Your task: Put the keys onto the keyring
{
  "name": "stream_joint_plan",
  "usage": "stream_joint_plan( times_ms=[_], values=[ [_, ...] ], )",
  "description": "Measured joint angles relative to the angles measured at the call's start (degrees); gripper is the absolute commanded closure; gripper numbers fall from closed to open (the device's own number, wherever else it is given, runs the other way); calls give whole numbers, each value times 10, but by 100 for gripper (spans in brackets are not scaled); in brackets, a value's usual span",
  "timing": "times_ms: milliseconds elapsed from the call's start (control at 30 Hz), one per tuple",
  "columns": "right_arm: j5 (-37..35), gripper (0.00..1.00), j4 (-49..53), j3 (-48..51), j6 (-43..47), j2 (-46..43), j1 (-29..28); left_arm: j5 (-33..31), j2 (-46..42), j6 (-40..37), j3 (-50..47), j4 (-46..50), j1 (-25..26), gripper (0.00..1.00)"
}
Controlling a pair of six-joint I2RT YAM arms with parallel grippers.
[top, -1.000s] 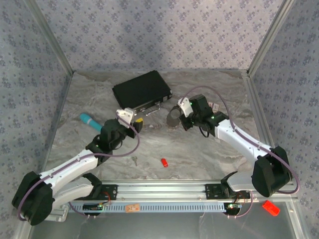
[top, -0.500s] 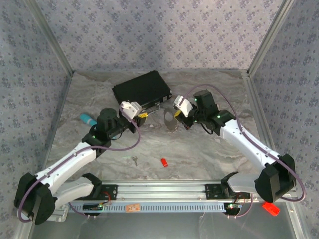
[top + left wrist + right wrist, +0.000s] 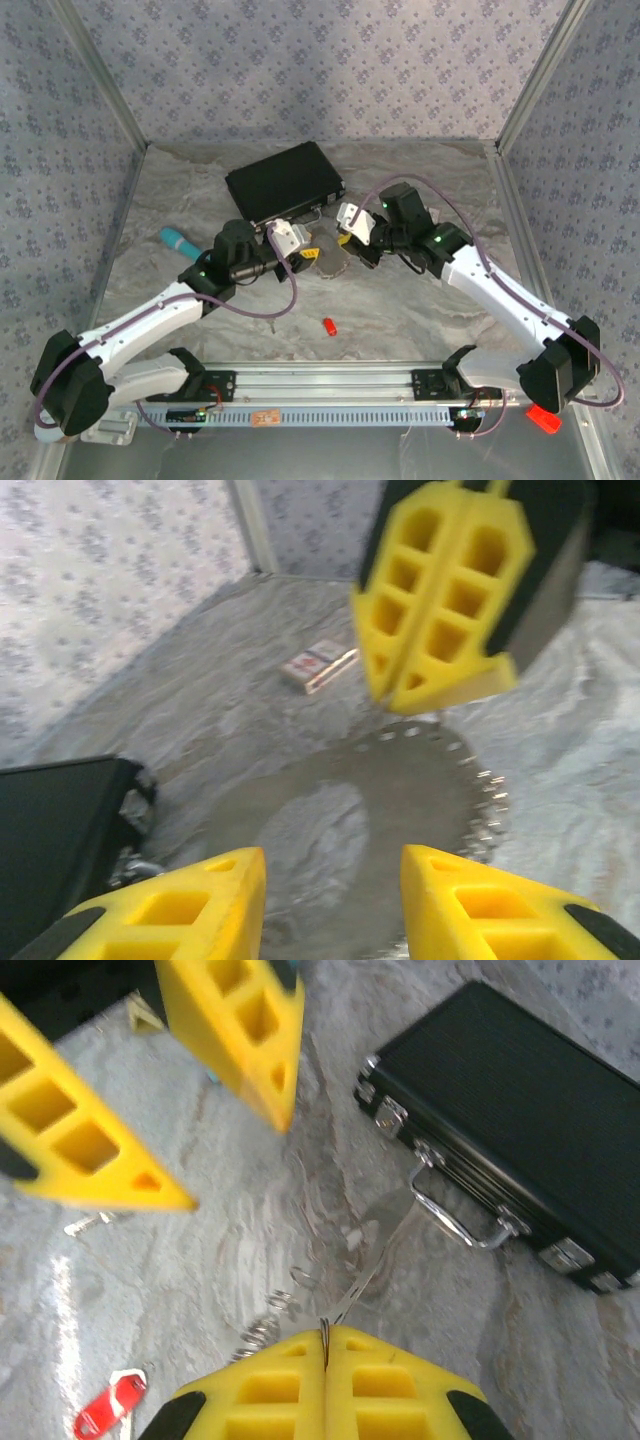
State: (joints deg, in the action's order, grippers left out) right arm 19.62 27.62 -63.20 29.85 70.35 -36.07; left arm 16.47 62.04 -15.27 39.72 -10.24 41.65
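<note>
Keyring point(image 3: 487, 798) blurry, part cut off | R pincer point(image 3: 325, 1336) clamped on it | L pincer point(image 3: 332, 868) apart

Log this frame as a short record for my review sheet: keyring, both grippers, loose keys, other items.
keyring: grey beaded hoop, between the two grippers, in front of the black case
right gripper: shut, pinching the hoop's thin wire
left gripper: open, facing the hoop, nothing seen between its fingers
red-headed key: loose on the table, nearer the arm bases, not on the ring
teal stick: lying at the left side
</note>
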Motion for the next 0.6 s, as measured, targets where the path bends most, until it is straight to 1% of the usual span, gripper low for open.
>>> stream_joint_plan(
  times_ms=[67, 133, 167, 233, 300, 433, 600],
  values=[
    [-63, 100, 17, -14, 0, 5, -16, -37, 0, -8, 0, 0, 0, 51],
    [-110, 100, 28, -23, 2, 11, -30, -57, 2, -16, 0, 0, -4, 44],
    [-122, 100, 33, -24, 5, 11, -34, -59, 5, -20, 0, 0, -7, 41],
    [-124, 100, 42, -24, 13, 9, -38, -51, 16, -31, 3, 3, -15, 36],
    [-112, 100, 44, -23, 27, 5, -38, -23, 34, -41, 15, 16, -30, 33],
    [-76, 100, 55, -22, 65, -13, -38, 52, 79, -77, 53, 56, -66, 28],
    [-43, 100, 81, -22, 106, -24, -40, 139, 130, -140, 88, 101, -71, 23]
  ],
)
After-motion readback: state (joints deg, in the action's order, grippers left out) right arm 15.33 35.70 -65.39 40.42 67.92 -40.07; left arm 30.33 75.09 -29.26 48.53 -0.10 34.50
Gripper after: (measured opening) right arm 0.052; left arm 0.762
